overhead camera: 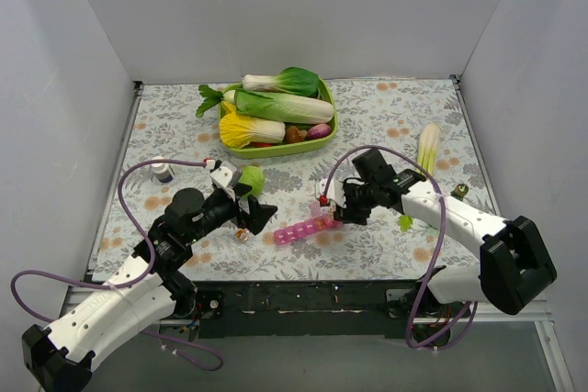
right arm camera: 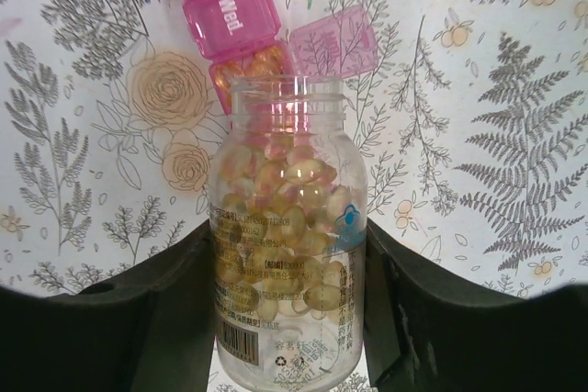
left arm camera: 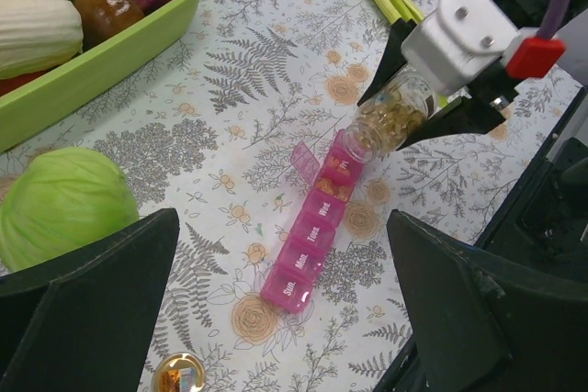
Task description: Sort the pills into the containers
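Observation:
The pink pill-organiser strip (overhead camera: pixel 303 229) lies on the floral cloth; it also shows in the left wrist view (left arm camera: pixel 310 240). One compartment has its lid (right arm camera: pixel 333 40) open and holds amber pills (right arm camera: pixel 250 65). My right gripper (right arm camera: pixel 287 305) is shut on a clear bottle (right arm camera: pixel 287 254) full of pills. The bottle is tilted with its mouth over that open compartment (left arm camera: pixel 333 188). My left gripper (left arm camera: pixel 285 319) is open and empty, hovering high above the table near the strip's Sun end. In the top view it (overhead camera: pixel 254 216) is left of the strip and the right gripper (overhead camera: pixel 329 209) is at its right end.
The bottle's gold cap (left arm camera: pixel 177 374) lies near the left gripper. A green cabbage (overhead camera: pixel 250 177) sits behind it. A green tray (overhead camera: pixel 323 130) of vegetables stands at the back. A small bottle (overhead camera: pixel 163 171) is at the left, and a leek (overhead camera: pixel 428 146) at the right.

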`<state>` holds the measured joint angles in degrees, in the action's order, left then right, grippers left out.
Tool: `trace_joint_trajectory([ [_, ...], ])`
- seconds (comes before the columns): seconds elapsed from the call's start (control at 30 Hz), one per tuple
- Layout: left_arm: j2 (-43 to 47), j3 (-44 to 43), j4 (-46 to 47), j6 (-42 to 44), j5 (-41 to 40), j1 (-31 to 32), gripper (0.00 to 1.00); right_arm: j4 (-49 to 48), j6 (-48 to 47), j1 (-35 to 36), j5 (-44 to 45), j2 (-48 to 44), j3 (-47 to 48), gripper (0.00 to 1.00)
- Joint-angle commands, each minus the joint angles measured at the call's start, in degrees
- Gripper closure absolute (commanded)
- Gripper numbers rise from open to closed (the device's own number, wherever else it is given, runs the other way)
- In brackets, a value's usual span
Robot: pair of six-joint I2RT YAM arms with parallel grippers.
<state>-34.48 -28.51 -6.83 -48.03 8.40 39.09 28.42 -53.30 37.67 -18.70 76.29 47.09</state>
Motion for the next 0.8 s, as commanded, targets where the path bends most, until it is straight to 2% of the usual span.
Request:
trace_joint_trajectory([
  [0.0, -0.59, -0.84, 0.15, -3.64, 0.12, -0.24, 0.02, -1.97, 1.88, -3.04, -14.68, -4.57, 1.07, 0.99],
  [0.2, 0.11, 0.83, -1.95, -19.01, 0.13, -0.24, 0.02, -7.23, 5.74, -6.38, -30.94, -9.14, 1.07, 0.99],
  [0.37, 1.0, -0.92, -15.73, -33.22, -9.7, -0.24, 0.02, -17.95, 16.54, -8.22, -46.03, -11.16, 0.98, 0.99],
  [0.5, -2.07, -2.86, -22.69, -40.63, -11.83, -0.24, 0.05, -27.27, 26.39, -9.1, -53.45, -12.13, 1.16, 0.99],
  [0.77, -7.0, -6.28, -28.06, -43.81, -14.38, -0.24, 0.04, -45.19, 45.46, -9.37, -60.31, -12.84, 4.93, 0.99],
])
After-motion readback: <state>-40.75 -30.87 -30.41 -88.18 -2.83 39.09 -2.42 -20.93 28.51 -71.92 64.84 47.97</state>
